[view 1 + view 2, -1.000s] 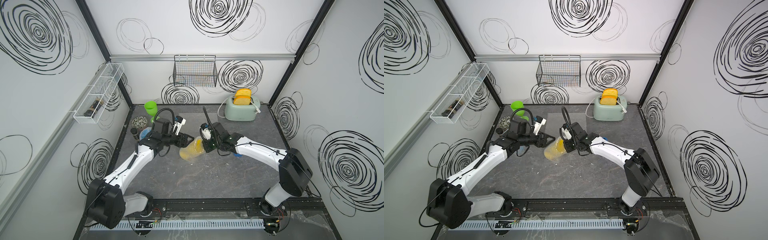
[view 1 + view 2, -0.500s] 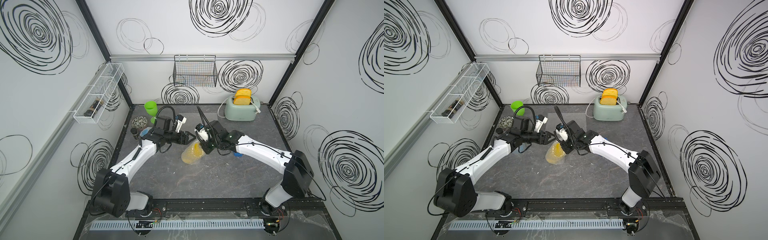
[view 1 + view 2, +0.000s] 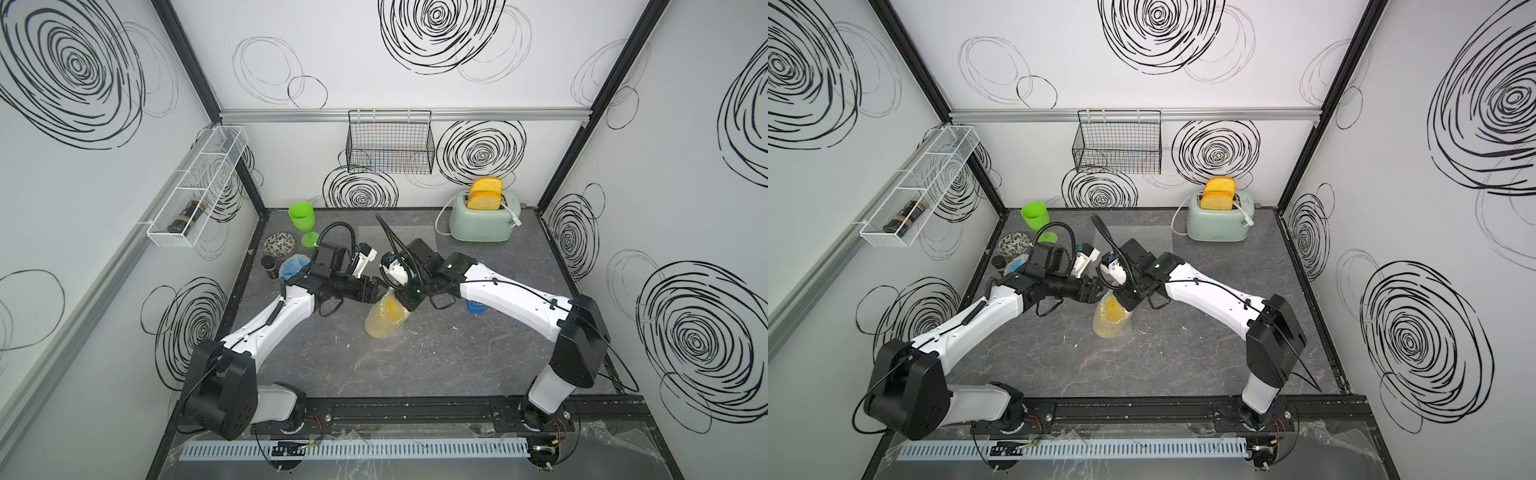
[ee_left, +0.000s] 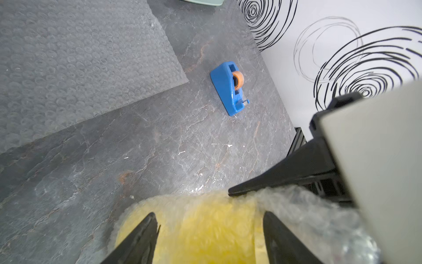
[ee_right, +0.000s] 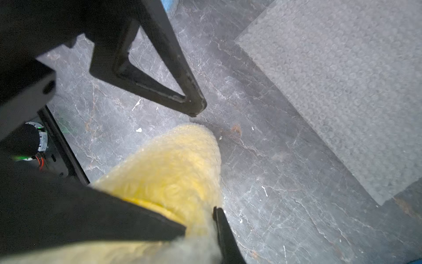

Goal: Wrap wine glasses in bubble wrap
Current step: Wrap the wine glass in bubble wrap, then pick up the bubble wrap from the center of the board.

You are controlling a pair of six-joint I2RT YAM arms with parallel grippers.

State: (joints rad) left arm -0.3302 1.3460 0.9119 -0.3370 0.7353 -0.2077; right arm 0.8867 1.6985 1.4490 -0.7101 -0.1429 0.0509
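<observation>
**Fig.** In both top views we see the two arms meeting over the middle of the bench (image 3: 415, 365). There the yellow goblet (image 3: 388, 313) sits sheathed in bubble wrap (image 3: 376, 328). The bundle tapers toward the two grippers, and from here we cannot tell whether its wide end rests on the bench.

Only the wrist views resolve the grips. The left wrist view shows the left gripper (image 4: 209, 213) with its fingers (image 4: 141, 240) wide apart, one on each side of the bundle. The right wrist view adds that one of those fingers (image 5: 159, 86), an open triangular frame, ends just clear of the wrap. The right gripper (image 5: 201, 219) has its fingers narrow, pinched on the gathered, crumpled film at the bundle's thin end.

The film is clear and pebbled with round bubbles, so we read the goblet as a blurred yellow cone. A flat sheet (image 4: 80, 57) of the same film lies on the grey veined bench beyond the bundle. It is plain in both wrist views and faint in the top ones.

The blue wedge-shaped tape dispenser (image 4: 228, 89), with its orange roll, shows whole in the left wrist view. In a top view the tape dispenser (image 3: 473, 308) is mostly hidden by the right arm. Only the top views show the green goblet (image 3: 302, 218), bare and upright at the back left corner.
</observation>
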